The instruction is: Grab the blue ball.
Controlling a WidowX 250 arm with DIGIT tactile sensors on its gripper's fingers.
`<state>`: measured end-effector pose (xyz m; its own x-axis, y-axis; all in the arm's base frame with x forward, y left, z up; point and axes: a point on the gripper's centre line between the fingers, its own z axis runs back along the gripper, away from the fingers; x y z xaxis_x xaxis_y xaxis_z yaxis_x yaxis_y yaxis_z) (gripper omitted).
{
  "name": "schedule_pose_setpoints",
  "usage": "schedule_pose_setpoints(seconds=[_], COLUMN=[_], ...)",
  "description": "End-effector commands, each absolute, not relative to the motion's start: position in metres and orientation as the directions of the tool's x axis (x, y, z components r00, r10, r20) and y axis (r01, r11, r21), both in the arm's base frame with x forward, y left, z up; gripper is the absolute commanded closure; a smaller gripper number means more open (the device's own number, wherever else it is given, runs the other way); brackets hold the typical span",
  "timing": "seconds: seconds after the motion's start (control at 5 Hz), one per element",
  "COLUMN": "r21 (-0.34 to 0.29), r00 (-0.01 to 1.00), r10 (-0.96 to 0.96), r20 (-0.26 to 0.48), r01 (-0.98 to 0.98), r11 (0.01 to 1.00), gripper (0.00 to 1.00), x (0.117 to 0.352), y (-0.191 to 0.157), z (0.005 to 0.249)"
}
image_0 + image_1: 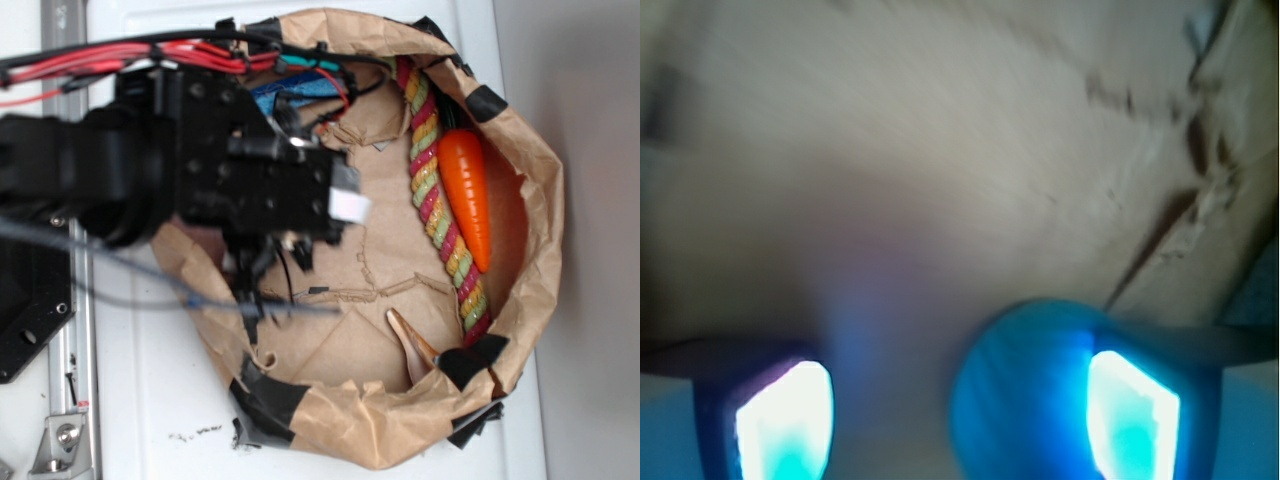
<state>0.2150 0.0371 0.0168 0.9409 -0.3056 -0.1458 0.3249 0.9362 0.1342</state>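
Observation:
In the wrist view the blue ball [1025, 390] is round and teal-blue, and lies on the brown paper floor between my fingers. It rests against the right finger [1132, 418], and a wide gap separates it from the left finger [785, 425]. My gripper [958, 425] is open, with the jaws standing wide apart around the ball. In the exterior view the black arm and gripper [262, 262] reach down into the left part of the paper bag [530, 170]. There the arm hides the ball.
An orange carrot toy [468, 195] and a red, green and yellow rope [440, 200] lie along the bag's right side. A flat blue strip [290, 95] sits at the back under the red cables. A tan pointed piece [412, 345] lies near the front rim.

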Motion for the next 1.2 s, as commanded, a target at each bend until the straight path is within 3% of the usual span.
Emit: schedule_pose_setpoints(seconds=[0.0, 0.4, 0.6, 0.8, 1.0], r21=[0.165, 0.204, 0.165, 0.117, 0.074], r00=[0.939, 0.937, 0.978, 0.992, 0.988], r10=[-0.305, -0.346, -0.204, -0.095, 0.006], r20=[-0.161, -0.055, 0.046, 0.085, 0.156], r01=[0.330, 0.350, 0.194, 0.085, -0.018], r11=[0.929, 0.914, 0.967, 0.989, 0.997], gripper=[1.00, 1.00, 0.91, 1.00, 1.00], x=[0.209, 0.242, 0.253, 0.254, 0.250], y=[0.035, -0.008, -0.017, -0.016, -0.014], z=[0.024, 0.112, 0.164, 0.167, 0.165])
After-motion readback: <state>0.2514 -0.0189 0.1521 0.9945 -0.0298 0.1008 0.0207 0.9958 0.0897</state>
